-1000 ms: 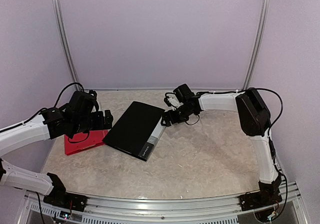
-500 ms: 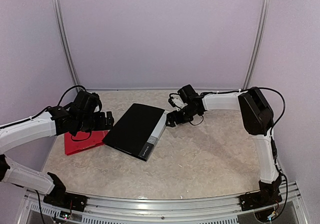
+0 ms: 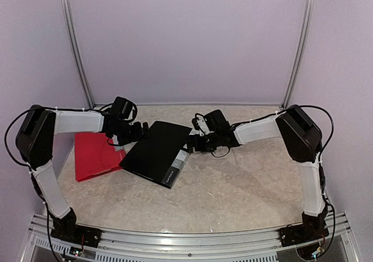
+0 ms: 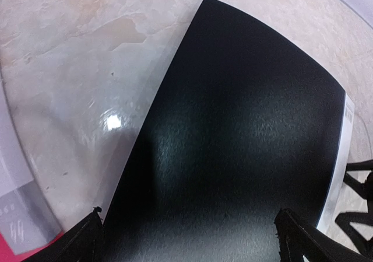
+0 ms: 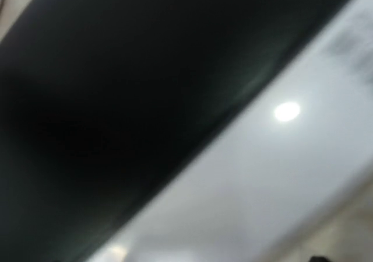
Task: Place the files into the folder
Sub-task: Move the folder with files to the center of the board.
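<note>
At frame centre, left gripper (image 3: 139, 133) and right gripper (image 3: 193, 143) gape empty beside black folder (image 3: 156, 152); pinch only its cover, lift slowly.

The folder (image 3: 156, 151) was matt black, with a white strip (image 3: 179, 164) carrying dark print along one edge. A second folder (image 3: 93, 157) was red, with a whitish-grey strip along one edge. The worktop (image 3: 245, 180) was beige with pale marbled veining. The left arm (image 3: 76, 122) and right arm (image 3: 256, 131) were white with black joints.

Black folder (image 3: 154, 151) centre; red folder (image 3: 90, 157) left; open tabletop (image 3: 245, 186) near, right.
</note>
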Action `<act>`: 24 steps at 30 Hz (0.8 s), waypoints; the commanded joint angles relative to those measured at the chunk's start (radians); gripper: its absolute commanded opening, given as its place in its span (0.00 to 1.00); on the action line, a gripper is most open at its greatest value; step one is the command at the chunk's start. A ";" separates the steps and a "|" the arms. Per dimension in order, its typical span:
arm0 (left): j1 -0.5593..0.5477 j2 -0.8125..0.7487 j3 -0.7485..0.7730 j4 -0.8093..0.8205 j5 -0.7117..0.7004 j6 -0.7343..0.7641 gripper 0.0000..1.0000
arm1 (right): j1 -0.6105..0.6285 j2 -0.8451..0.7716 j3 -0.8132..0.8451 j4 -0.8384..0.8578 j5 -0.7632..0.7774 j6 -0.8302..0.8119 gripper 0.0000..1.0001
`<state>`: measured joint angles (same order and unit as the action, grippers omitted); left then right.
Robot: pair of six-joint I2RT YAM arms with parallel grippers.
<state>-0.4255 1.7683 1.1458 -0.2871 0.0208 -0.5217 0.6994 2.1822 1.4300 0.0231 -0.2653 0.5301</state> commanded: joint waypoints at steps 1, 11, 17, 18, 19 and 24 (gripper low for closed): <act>0.025 0.157 0.128 0.009 0.088 0.033 0.99 | 0.041 0.007 -0.054 0.048 -0.016 0.096 0.89; 0.040 0.230 0.090 0.027 0.109 -0.003 0.99 | 0.061 -0.018 -0.137 0.144 -0.005 0.171 0.90; 0.037 0.203 0.022 0.061 0.100 -0.030 0.99 | 0.057 0.002 -0.104 0.134 0.002 0.177 0.90; 0.034 0.199 0.020 0.057 0.108 -0.032 0.99 | 0.054 0.002 -0.103 0.133 0.003 0.178 0.90; 0.030 0.200 0.021 0.051 0.119 -0.036 0.99 | 0.048 0.001 -0.102 0.132 0.001 0.179 0.90; -0.031 0.194 -0.007 0.054 0.126 -0.067 0.99 | 0.008 0.002 -0.064 0.099 -0.015 0.147 0.91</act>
<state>-0.4015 1.9568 1.1950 -0.1696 0.1047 -0.5407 0.7364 2.1529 1.3239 0.1963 -0.2714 0.6949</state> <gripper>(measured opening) 0.988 0.903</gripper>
